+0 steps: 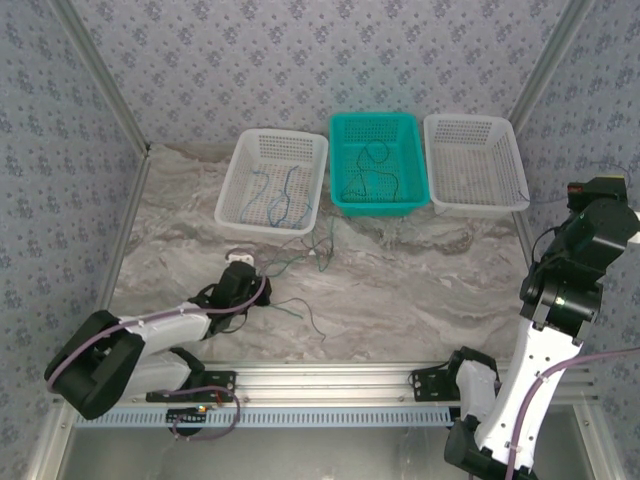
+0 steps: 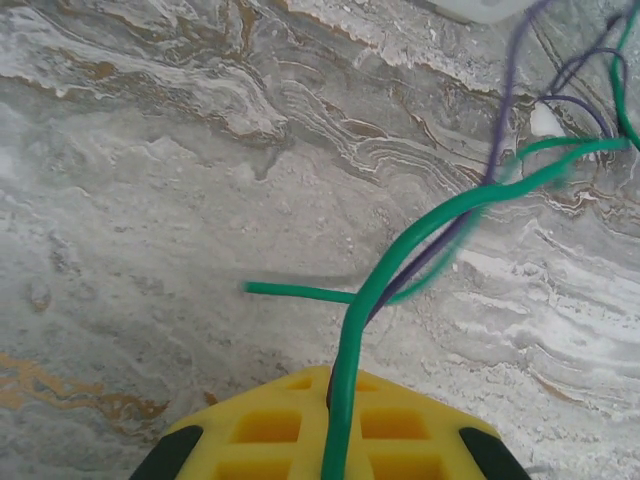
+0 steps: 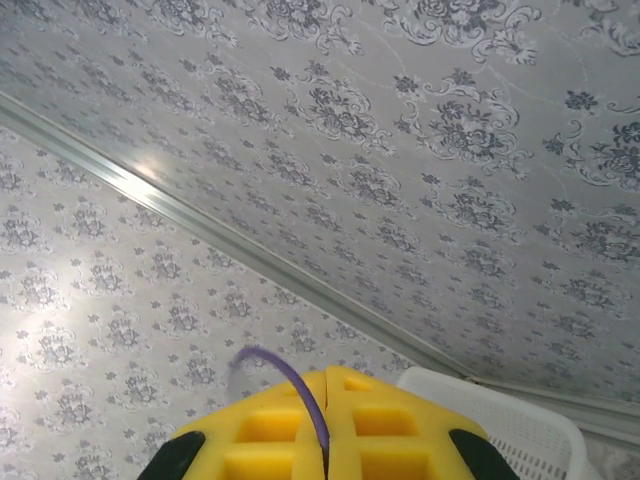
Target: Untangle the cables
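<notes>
Your left gripper (image 2: 338,388), clamped on the green cable (image 2: 420,235), has it running toward the frame's upper right across a purple cable (image 2: 505,120) on the table (image 2: 150,200), while your right gripper (image 3: 327,388), lower centre, pinches a purple strand (image 3: 285,368).

The cables (image 2: 400,255) are green and purple, the table (image 2: 150,200) grey-veined marble, the walls (image 3: 400,150) floral grey.
</notes>
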